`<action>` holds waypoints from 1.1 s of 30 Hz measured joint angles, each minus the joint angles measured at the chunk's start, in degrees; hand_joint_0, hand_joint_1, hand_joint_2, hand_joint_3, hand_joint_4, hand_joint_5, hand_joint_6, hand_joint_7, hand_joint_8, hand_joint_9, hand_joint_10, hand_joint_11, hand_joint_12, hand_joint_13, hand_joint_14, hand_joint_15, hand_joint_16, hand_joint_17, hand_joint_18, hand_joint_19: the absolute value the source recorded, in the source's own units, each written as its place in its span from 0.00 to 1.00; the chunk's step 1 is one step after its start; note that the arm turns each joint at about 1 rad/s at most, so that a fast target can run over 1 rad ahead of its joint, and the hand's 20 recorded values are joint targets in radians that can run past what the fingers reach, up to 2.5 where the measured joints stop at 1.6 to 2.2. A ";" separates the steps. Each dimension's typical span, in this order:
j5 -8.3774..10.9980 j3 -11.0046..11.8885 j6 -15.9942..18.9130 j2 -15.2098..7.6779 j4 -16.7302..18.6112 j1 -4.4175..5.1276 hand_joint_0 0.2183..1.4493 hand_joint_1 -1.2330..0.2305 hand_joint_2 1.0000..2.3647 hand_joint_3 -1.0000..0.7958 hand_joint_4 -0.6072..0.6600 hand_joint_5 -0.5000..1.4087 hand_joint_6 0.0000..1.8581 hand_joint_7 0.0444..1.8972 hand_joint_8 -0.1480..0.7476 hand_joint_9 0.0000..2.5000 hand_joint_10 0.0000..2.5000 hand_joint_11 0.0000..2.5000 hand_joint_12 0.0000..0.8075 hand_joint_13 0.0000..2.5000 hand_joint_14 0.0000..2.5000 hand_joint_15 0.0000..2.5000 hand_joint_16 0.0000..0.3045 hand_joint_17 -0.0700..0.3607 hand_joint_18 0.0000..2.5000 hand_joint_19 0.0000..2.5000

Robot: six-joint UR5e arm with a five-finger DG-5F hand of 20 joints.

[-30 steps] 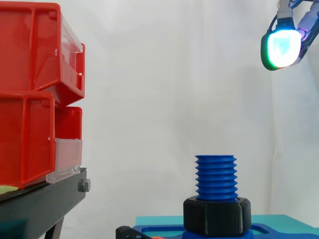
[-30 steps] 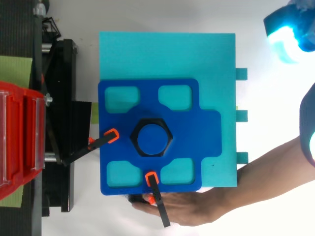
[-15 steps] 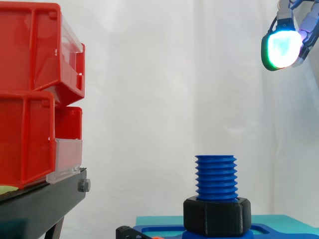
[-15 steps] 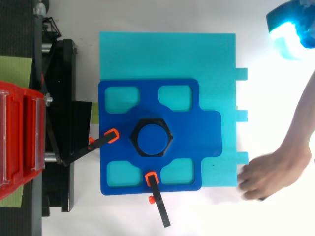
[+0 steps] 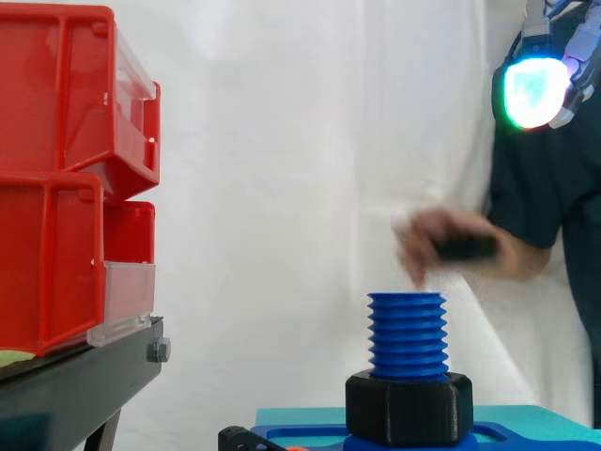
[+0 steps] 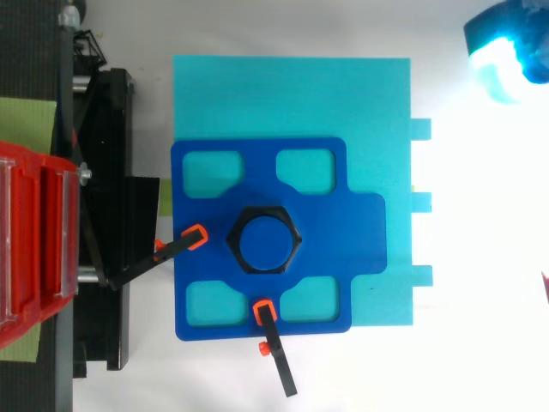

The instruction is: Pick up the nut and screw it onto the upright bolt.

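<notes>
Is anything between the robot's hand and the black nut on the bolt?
Maybe. In the side view a person's hand, holding something dark, appears just above the blue bolt, down-left of the robot's hand; from above, the bolt and black nut lie uncovered.

Seen from above, your blue bolt (image 6: 264,242) stood at the middle of the dark blue plate (image 6: 360,223), the black nut (image 6: 233,241) seated around it. An orange-tipped clamp (image 6: 180,244) met the plate's left edge, a second clamp (image 6: 273,348) its lower edge. The plate lay on a teal board (image 6: 292,94). Red bins (image 6: 34,240) sat by the black stand (image 6: 111,172) at left. The hand (image 6: 506,51) glowed cyan in the upper right corner, well apart from the bolt.
</notes>
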 measured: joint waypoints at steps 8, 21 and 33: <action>0.00 0.00 0.00 0.01 0.00 -0.01 0.24 0.52 0.00 0.30 0.70 0.17 0.27 0.46 0.53 0.30 0.00 0.01 0.41 0.31 0.00 0.03 0.16 0.41 0.33 0.08; 0.00 0.00 0.00 0.01 0.00 -0.01 0.21 0.37 0.00 0.28 0.71 0.17 0.27 0.47 0.54 0.31 0.00 0.02 0.42 0.33 0.00 0.03 0.16 0.42 0.35 0.08; 0.00 -0.01 0.00 0.00 0.00 0.00 0.21 0.38 0.00 0.28 0.70 0.17 0.27 0.47 0.53 0.30 0.00 0.02 0.42 0.33 0.00 0.03 0.16 0.42 0.34 0.08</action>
